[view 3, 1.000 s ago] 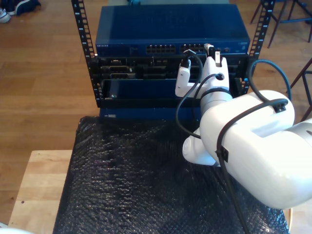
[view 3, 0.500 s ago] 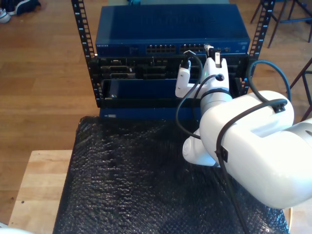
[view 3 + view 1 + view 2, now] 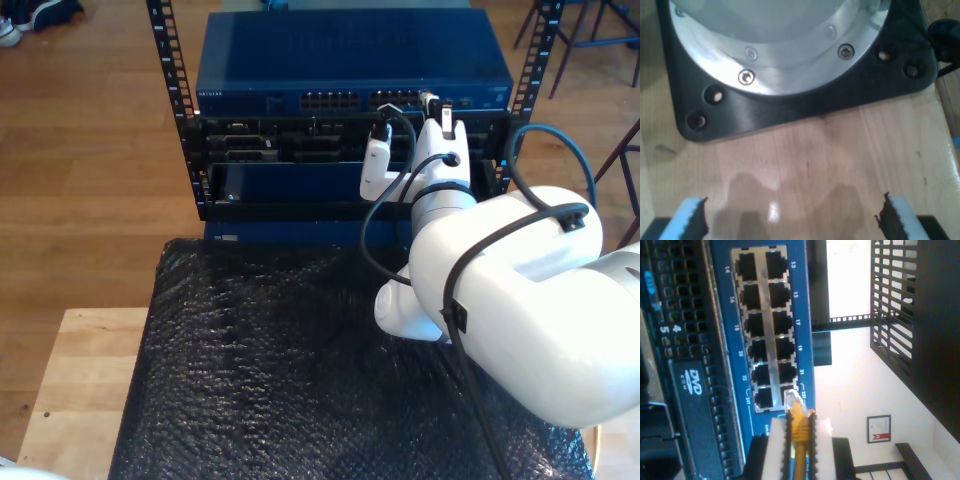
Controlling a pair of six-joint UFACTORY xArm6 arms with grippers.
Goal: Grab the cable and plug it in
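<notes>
Yellow cable (image 3: 800, 432) is pinched between the pale pads (image 3: 777, 450) of my second pincer (image 3: 800, 440), its clear clip connector (image 3: 794, 401) poking out ahead of them and sitting right at the mouth of a port at the near end of the switch's port block (image 3: 767, 330). From the second wrist view I cannot tell whether the clip has entered the opening or only touches its edge.

In the exterior view, the white arm (image 3: 500, 290) reaches over the black bubble-wrap-covered worktop (image 3: 300, 370) to the blue switch (image 3: 350, 65) in the rack. Compared with a second ago, the wrist has not moved, and nothing else has shifted. I judge this as the final approach: alignment looks done and insertion remains.

My first pincer (image 3: 792, 220) hangs with jaws spread wide and nothing between them, above pale wood (image 3: 805, 155) beside a black base plate (image 3: 790, 107).
</notes>
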